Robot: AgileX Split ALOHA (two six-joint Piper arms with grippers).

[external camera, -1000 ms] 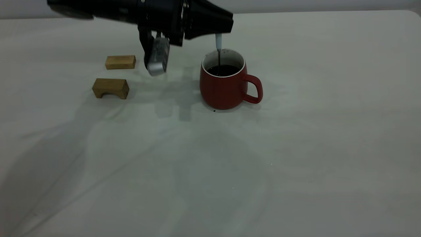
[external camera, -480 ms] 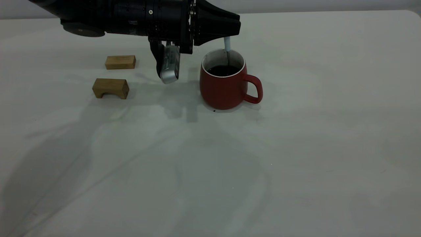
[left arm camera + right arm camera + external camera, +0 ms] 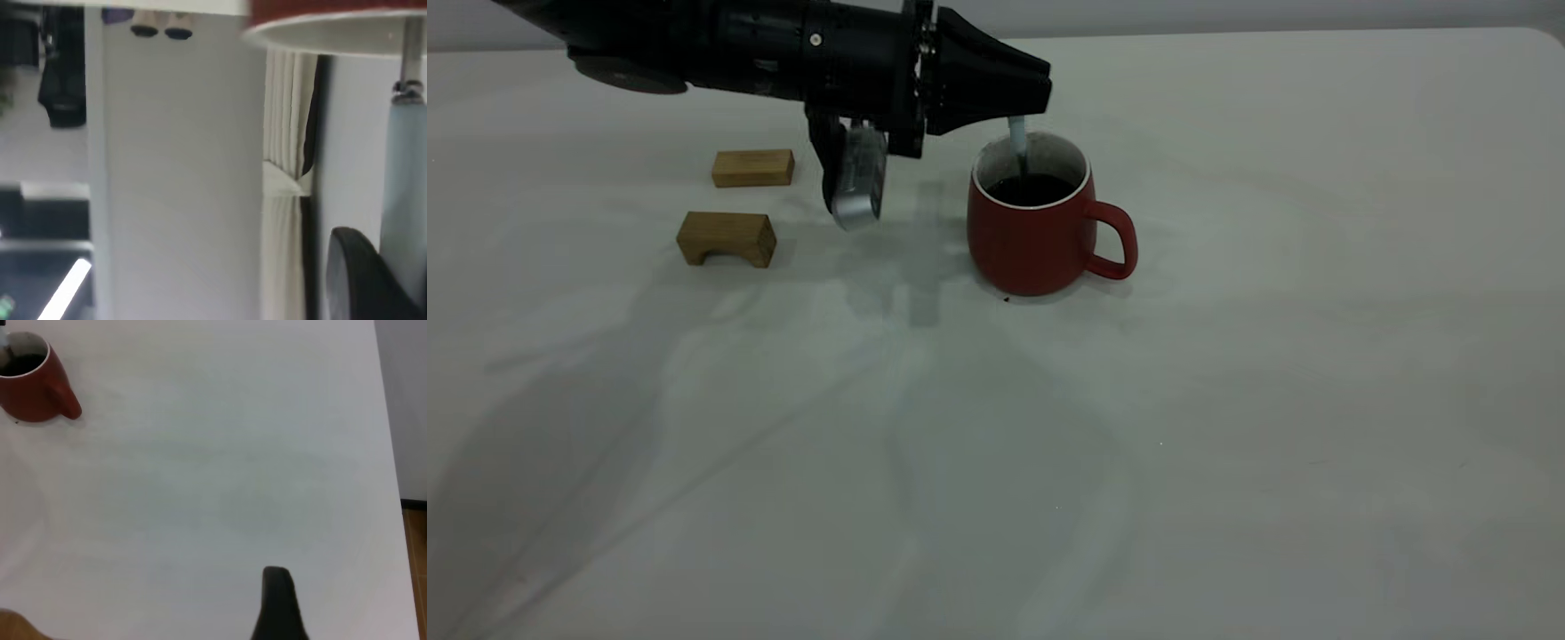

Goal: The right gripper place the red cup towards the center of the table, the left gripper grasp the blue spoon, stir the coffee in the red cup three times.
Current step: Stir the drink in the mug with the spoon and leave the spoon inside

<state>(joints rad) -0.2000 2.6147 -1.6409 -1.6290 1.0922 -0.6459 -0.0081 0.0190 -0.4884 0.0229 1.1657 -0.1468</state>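
My left claw (image 3: pixel 1028 105) hangs just above the squat dark-red ceramic mug (image 3: pixel 1032 238) on the off-white desk (image 3: pixel 1227 400), clenched on the pale-blue handle of the slim spoon (image 3: pixel 1017 138), whose metal end dips into the near-black coffee (image 3: pixel 1030 188). Half a second ago the spoon stood nearer the mug's handle side; now it has swung back toward the side facing the two small wooden blocks (image 3: pixel 727 237), so I judge a stirring circuit is under way. My right claw (image 3: pixel 279 603) waits well apart from the mug; I cannot tell its state.
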